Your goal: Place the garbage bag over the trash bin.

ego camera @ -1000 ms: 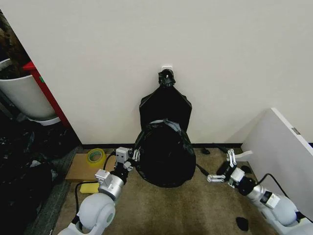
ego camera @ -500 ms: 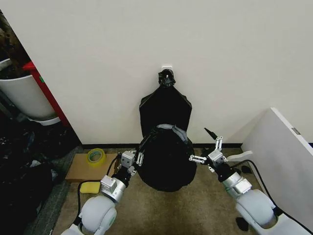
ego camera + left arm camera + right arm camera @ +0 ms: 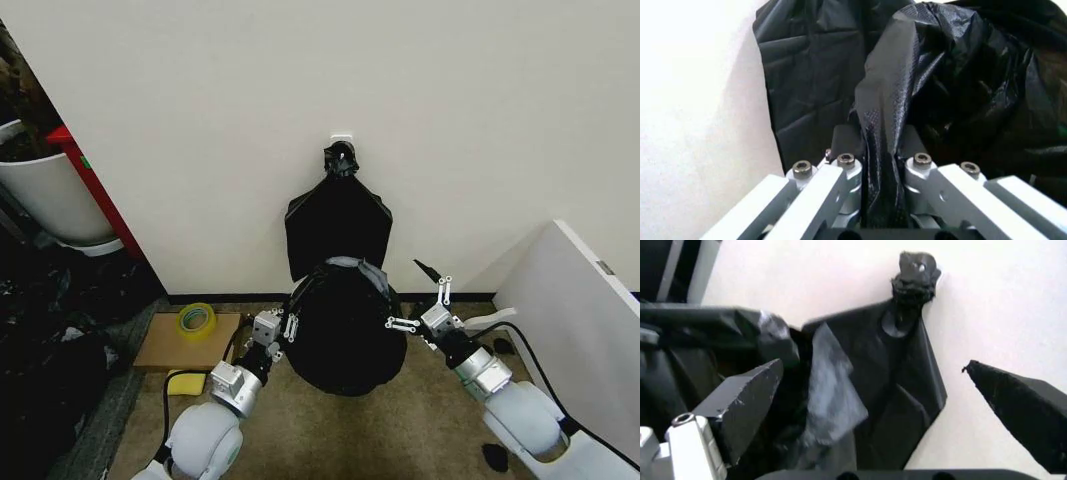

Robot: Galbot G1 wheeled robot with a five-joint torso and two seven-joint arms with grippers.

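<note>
The crinkled black garbage bag (image 3: 345,335) stands draped over the trash bin on the floor by the wall. The bin is hidden under it, with a pale, shiny fold of the bag at the top. My left gripper (image 3: 285,326) is at the bag's left side. In the left wrist view this gripper (image 3: 879,147) is shut on a fold of the bag (image 3: 907,90). My right gripper (image 3: 420,306) hangs open just beside the bag's right side. In the right wrist view its fingers (image 3: 747,395) are spread wide, with the bag (image 3: 713,340) to one side.
A flat black bag (image 3: 338,225) hangs from a wall hook behind the bin. A white plant pot (image 3: 50,195) stands at the far left. Cardboard with a yellow tape roll (image 3: 197,318) and a yellow sponge (image 3: 180,383) lie left. A white panel (image 3: 570,310) stands right.
My right gripper has swung in from the right to the bag's right side. My left gripper has edged rightward with the bag's fold. The bag sits a little farther right.
</note>
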